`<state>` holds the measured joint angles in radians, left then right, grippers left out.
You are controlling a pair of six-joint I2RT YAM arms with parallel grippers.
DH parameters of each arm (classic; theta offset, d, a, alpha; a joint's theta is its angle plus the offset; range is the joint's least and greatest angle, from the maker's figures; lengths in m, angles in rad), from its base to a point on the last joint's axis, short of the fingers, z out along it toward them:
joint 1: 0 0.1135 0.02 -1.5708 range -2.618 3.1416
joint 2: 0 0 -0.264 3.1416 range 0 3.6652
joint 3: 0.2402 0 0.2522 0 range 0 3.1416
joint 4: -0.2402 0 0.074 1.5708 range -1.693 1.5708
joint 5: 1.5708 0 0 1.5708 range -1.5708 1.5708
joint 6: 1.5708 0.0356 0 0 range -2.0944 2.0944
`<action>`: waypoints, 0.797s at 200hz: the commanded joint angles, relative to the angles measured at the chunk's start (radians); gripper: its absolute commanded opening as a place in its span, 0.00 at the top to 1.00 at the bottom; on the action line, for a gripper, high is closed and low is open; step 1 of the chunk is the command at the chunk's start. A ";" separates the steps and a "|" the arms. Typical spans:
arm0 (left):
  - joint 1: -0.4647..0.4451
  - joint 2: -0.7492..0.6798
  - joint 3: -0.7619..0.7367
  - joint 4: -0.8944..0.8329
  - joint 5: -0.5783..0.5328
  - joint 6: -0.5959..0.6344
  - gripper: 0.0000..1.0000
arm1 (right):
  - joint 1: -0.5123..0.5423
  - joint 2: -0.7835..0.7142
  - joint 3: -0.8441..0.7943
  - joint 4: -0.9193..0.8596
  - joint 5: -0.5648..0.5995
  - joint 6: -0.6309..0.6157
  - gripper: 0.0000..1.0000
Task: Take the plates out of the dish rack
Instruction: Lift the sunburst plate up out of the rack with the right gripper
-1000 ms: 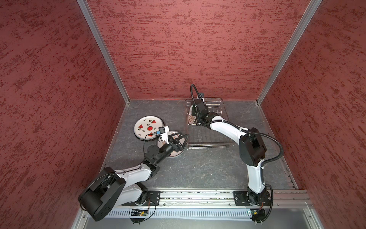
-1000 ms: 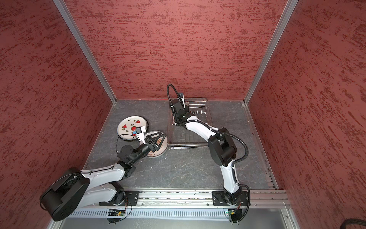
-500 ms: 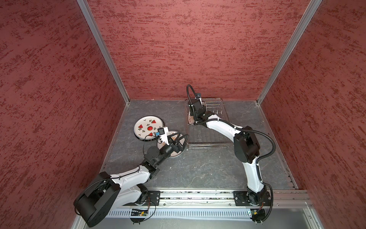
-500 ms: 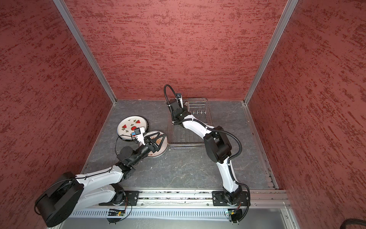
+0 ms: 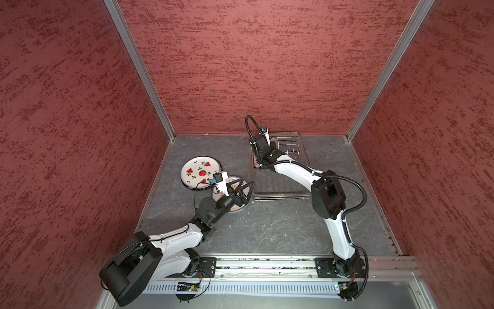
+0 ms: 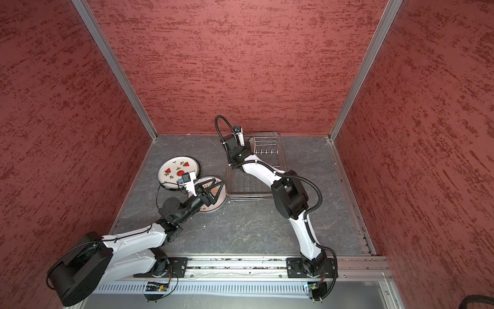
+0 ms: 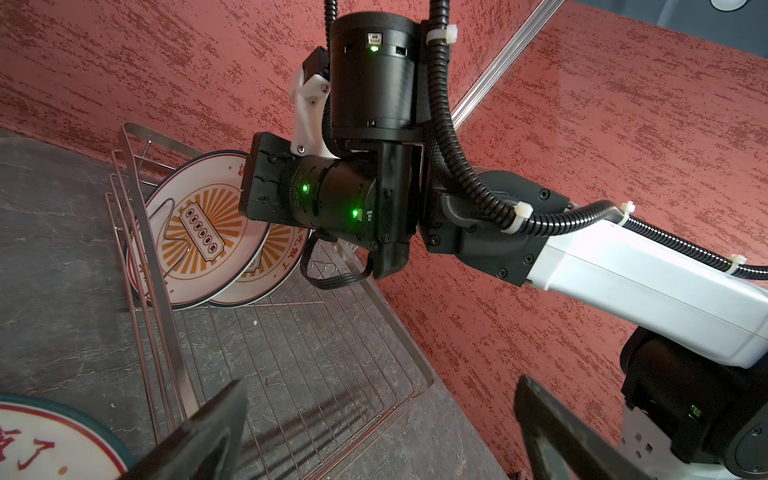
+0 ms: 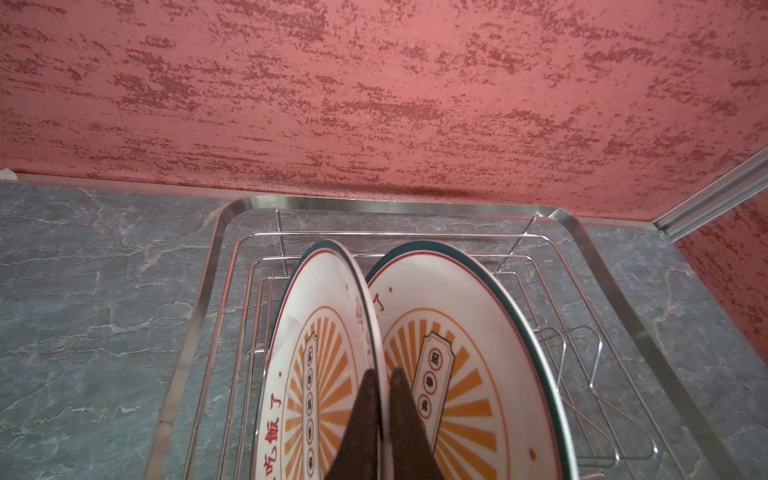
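Two sunburst plates stand on edge at the back left of the silver dish rack (image 5: pixel 279 197). In the right wrist view my right gripper (image 8: pixel 382 376) is shut on the rim of the nearer plate (image 8: pixel 320 332), one finger on each face; the other plate (image 8: pixel 469 332) leans just behind it. Both plates (image 7: pixel 199 232) also show in the left wrist view. My left gripper (image 5: pixel 246 184) hangs open and empty over a sunburst plate (image 6: pixel 219 199) lying flat on the table left of the rack. A watermelon plate (image 5: pixel 200 170) lies beside it.
The rack's grid floor (image 7: pixel 316 357) in front of the standing plates is bare, with short prongs (image 6: pixel 266 152) at the back. Red walls close in on the back and both sides. The arm bases sit on a rail (image 5: pixel 267 263) along the front edge.
My right gripper has closed onto the plate's rim in the rack, and that arm's elbow has shifted. The left arm has hardly moved and stays open.
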<state>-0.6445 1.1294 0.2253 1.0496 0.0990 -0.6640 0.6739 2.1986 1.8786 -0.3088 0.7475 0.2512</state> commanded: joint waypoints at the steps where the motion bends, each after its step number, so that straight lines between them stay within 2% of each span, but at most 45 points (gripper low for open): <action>1: -0.003 -0.005 -0.006 -0.010 -0.012 0.021 0.01 | 0.002 0.004 0.040 0.016 0.052 -0.022 0.98; 68: -0.003 -0.005 -0.009 -0.016 -0.032 0.025 0.00 | 0.013 -0.070 0.012 0.088 0.130 -0.106 1.00; 159: -0.008 0.000 -0.007 0.007 -0.038 0.030 0.00 | 0.051 -0.300 -0.256 0.335 0.201 -0.217 1.00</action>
<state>-0.6464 1.1294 0.2253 1.0367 0.0685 -0.6567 0.7139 1.9984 1.6825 -0.1089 0.8848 0.0734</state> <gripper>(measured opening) 0.994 0.074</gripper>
